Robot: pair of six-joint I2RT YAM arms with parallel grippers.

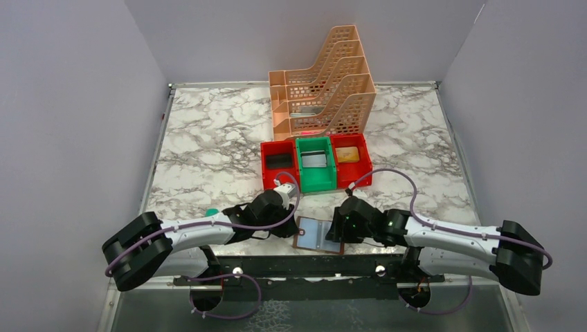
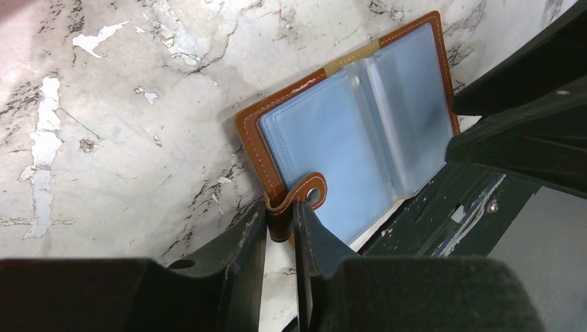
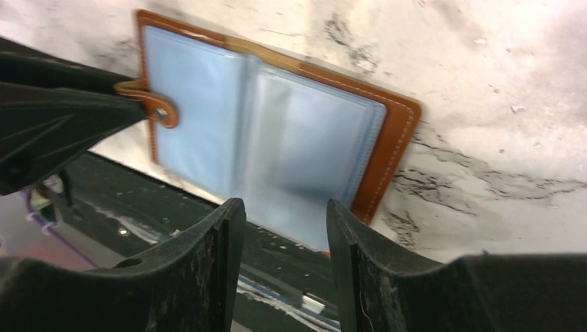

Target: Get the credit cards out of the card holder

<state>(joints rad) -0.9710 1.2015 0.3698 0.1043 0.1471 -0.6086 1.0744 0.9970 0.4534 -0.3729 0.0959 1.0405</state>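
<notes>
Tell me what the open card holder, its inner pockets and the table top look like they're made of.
Card holder: brown leather or an imitation, smooth and matte, with pale stitching along its edge. Inner pockets: soft translucent grey-blue plastic, probably vinyl, faintly glossy with light streaks. Table top: white with grey veins like marble, though it could be a printed laminate.

Probably a lab test cell: grey walls (image 1: pixel 69 104) enclosing a marbled table (image 1: pixel 208 145).
</notes>
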